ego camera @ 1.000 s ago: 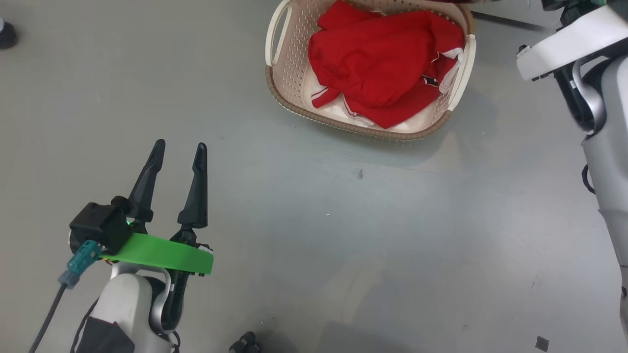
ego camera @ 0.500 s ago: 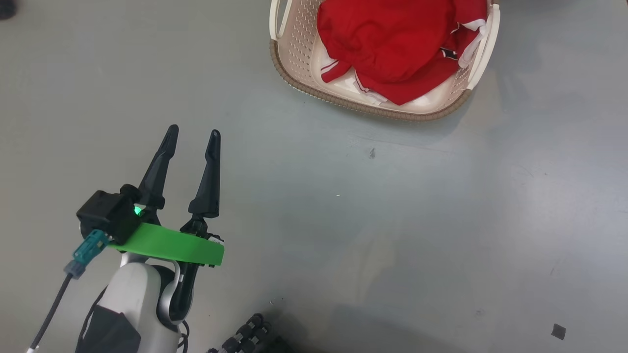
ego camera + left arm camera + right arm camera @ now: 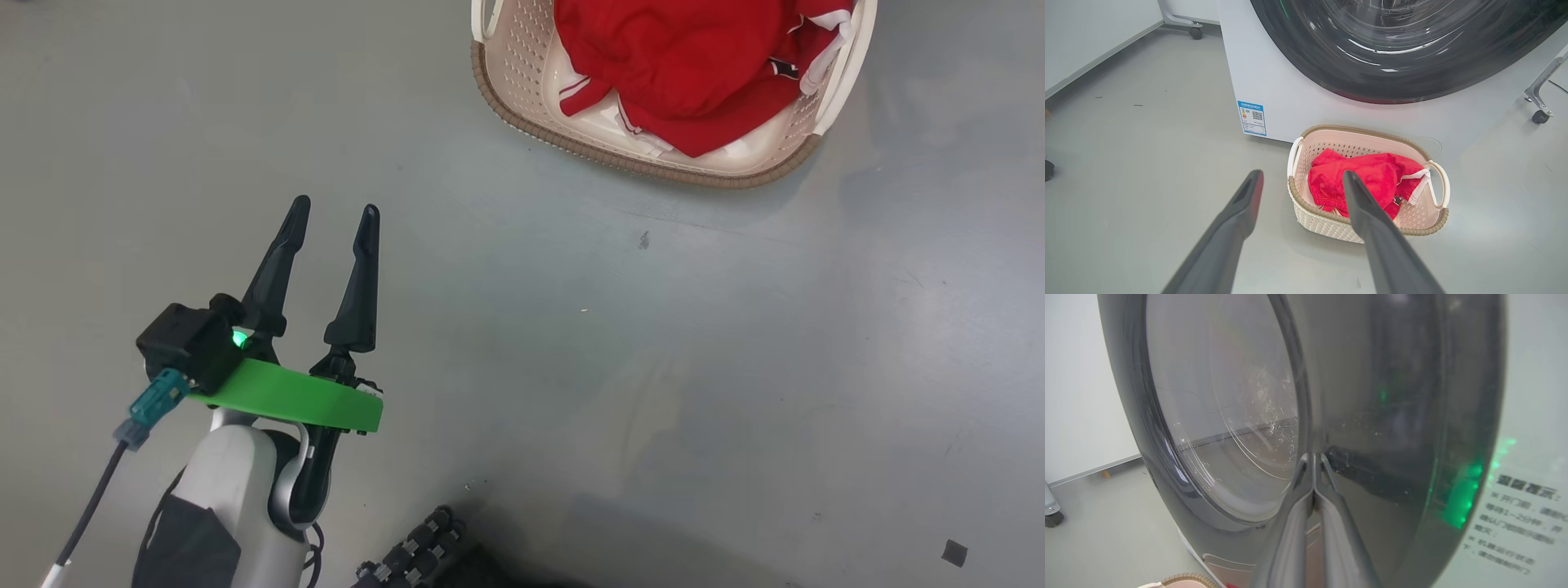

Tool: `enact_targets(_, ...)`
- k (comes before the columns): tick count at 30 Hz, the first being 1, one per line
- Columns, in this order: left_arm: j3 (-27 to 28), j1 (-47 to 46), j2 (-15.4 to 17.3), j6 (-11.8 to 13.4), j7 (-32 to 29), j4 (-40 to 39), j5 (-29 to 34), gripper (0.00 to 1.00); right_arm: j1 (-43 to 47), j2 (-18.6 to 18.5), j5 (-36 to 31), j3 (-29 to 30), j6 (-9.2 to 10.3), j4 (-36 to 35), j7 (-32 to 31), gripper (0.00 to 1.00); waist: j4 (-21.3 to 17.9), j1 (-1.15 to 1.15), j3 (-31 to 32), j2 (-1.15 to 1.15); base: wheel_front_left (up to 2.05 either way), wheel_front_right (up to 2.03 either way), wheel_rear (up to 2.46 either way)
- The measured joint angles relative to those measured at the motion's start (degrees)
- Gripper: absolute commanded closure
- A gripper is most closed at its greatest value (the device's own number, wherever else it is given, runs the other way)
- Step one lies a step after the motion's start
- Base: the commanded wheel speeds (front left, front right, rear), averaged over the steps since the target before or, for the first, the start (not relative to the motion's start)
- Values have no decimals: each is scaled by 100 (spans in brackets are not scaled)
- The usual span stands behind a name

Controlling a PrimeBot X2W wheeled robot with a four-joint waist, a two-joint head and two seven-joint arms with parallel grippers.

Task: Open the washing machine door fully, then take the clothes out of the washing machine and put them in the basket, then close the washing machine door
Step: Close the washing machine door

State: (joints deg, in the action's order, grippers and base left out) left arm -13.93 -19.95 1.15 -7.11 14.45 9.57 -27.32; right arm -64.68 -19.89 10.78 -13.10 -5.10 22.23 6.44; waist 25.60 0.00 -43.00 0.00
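The floor (image 3: 571, 367) is smooth and grey, and in the left wrist view a pale wall (image 3: 1086, 36) runs along its left side. At the lower left of the head view the left gripper (image 3: 336, 206) hangs over bare floor. Its jaws are spread apart and hold nothing, and it is well apart from the basket (image 3: 522, 73), which stands on the floor at the upper right. The basket is cream plastic with perforated sides and a brown woven-look rim. It stands just in front of the white washing machine (image 3: 1290, 98), to the right of a small blue sticker (image 3: 1252, 118). Inside it the clothes (image 3: 694, 73) lie in a heap: bright red fabric with white trim, and some white cloth beneath. Above the basket the washing machine door (image 3: 1392, 53) shows a wide glossy black rim around clear glass, and it seems to lie against the machine's front. In the right wrist view the right gripper (image 3: 1313, 456) has its jaws pressed together, empty, with the tips at this dark rim; whether they touch it I cannot tell.
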Motion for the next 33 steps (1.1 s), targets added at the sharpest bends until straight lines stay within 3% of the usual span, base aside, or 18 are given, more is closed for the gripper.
enact_targets(15, 109, -42, -5, 0, 0, 136, 18, 0, 370, 22, 18, -73, 29, 701, 455, 100, -39, 0, 388, 0, 0, 0, 0)
enact_targets(33, 482, 70, 199, 0, 0, 367, 393, 0, 1857, 689, 367, -216, -32, 1024, 775, 100, -590, 0, 1526, 0, 0, 0, 0)
